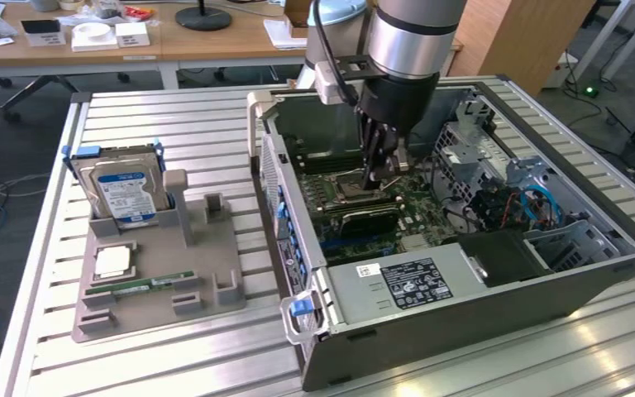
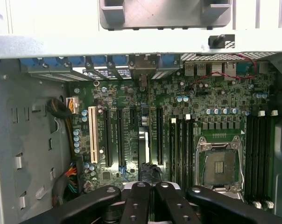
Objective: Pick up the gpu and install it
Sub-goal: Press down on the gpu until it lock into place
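Observation:
The gpu (image 1: pixel 353 218) is a dark card standing on edge in a slot of the motherboard (image 1: pixel 406 211), inside the open computer case (image 1: pixel 582 273). In the wrist view the gpu (image 2: pixel 144 144) runs edge-on between the expansion slots toward my fingertips. My gripper (image 1: pixel 380 175) reaches down into the case just above the card's upper edge. Its black fingers (image 2: pixel 136 200) are pressed together, so the gripper (image 2: pixel 149 186) is shut. I see nothing clamped between them, and I cannot tell whether they touch the card.
On the exterior view's left a grey holder tray (image 1: pixel 212 269) carries a hard drive (image 1: pixel 125 190), a processor chip (image 1: pixel 113 262) and a green memory stick (image 1: pixel 141 285). Around the card are a CPU socket (image 2: pixel 220 163), a power supply (image 1: pixel 400 283), drive cages and cables (image 1: pixel 516 207).

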Action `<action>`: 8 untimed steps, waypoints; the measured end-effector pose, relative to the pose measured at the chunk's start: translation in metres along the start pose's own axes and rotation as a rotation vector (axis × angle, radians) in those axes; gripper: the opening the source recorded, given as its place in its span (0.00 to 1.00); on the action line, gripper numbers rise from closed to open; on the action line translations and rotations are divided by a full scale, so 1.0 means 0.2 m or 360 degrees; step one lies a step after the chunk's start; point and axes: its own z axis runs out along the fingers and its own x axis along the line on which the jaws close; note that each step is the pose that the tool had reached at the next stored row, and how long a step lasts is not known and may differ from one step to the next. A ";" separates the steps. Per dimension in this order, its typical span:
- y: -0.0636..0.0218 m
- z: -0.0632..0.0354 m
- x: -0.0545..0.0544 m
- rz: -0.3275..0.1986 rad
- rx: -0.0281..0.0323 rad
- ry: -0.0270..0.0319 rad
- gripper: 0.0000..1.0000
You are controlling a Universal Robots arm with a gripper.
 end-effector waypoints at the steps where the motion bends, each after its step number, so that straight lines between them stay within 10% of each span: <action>1: 0.000 0.009 0.00 0.0000 0.00001 0.00001 0.11; 8: 0.002 0.073 0.00 0.0000 0.00001 -0.00001 0.11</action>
